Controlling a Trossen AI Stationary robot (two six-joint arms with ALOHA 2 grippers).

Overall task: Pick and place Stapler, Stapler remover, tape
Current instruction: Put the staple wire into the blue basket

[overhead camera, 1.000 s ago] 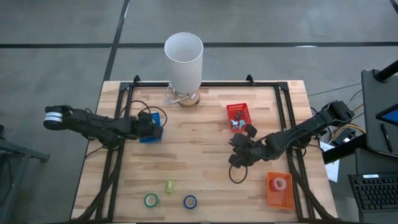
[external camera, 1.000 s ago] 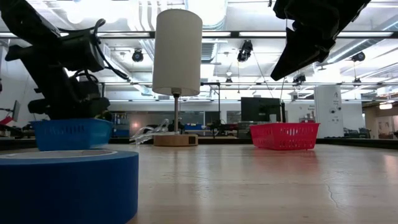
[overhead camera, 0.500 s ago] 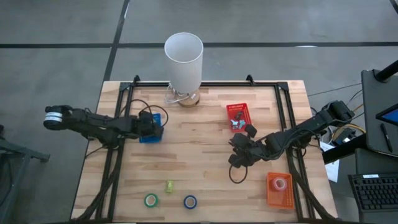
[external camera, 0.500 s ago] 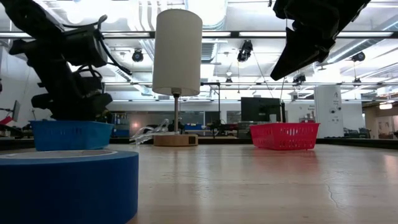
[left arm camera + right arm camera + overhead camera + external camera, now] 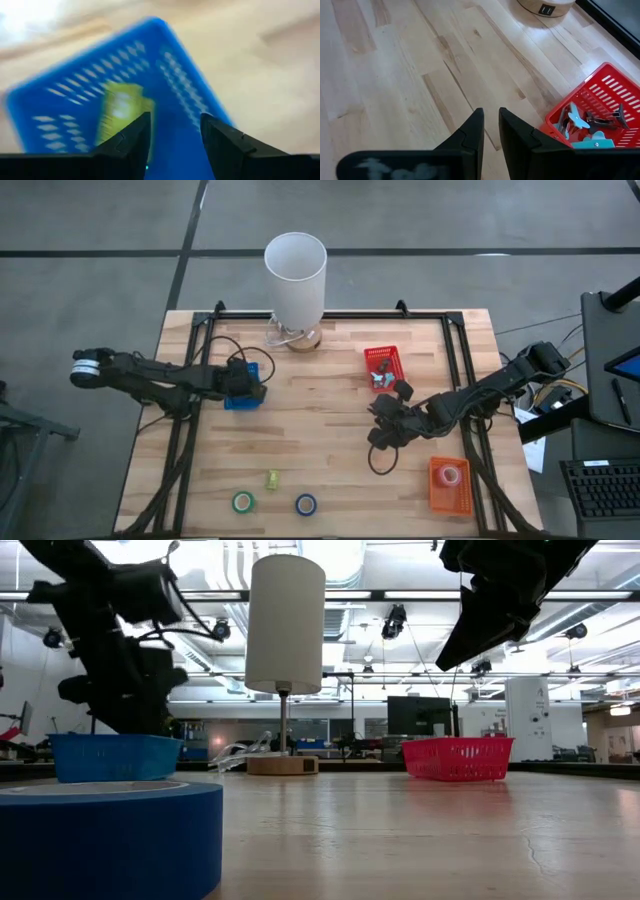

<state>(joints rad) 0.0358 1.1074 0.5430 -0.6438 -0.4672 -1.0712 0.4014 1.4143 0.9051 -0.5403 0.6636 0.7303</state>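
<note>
Hovering over the blue basket (image 5: 243, 386), the left claw (image 5: 172, 131) has its fingers apart with nothing between them; a yellow-green blocky piece (image 5: 119, 111) lies in the basket right under the fingertips.

Risks, biggest first:
- Left arm is stretched long and low across its side of the counter (image 5: 330, 450). Judgement: a sideways pull-out could catch the basket rim and drag or tip it, since the basket looks light and the claw sits just above its wall.
- Cable loops trail near the left claw; they could snag the basket on retreat.
- Loose tape is well away from both claws, by the near edge: green roll (image 5: 243, 502), blue roll (image 5: 306, 504), and a second yellow-green piece (image 5: 272, 478) just beside them. Coin-flat rolls may skid off the edge if a finger lands on the ring rather than straddling it.

Right claw (image 5: 490, 131): held above bare counter, fingers nearly together, gripping nothing. Red basket (image 5: 383, 366), holding small metal items, is just beyond it; the orange basket (image 5: 450, 484), holding a pink tape roll (image 5: 450, 475), is nearby on its outer side. The lamp (image 5: 296, 277) stands beyond both claws.
</note>
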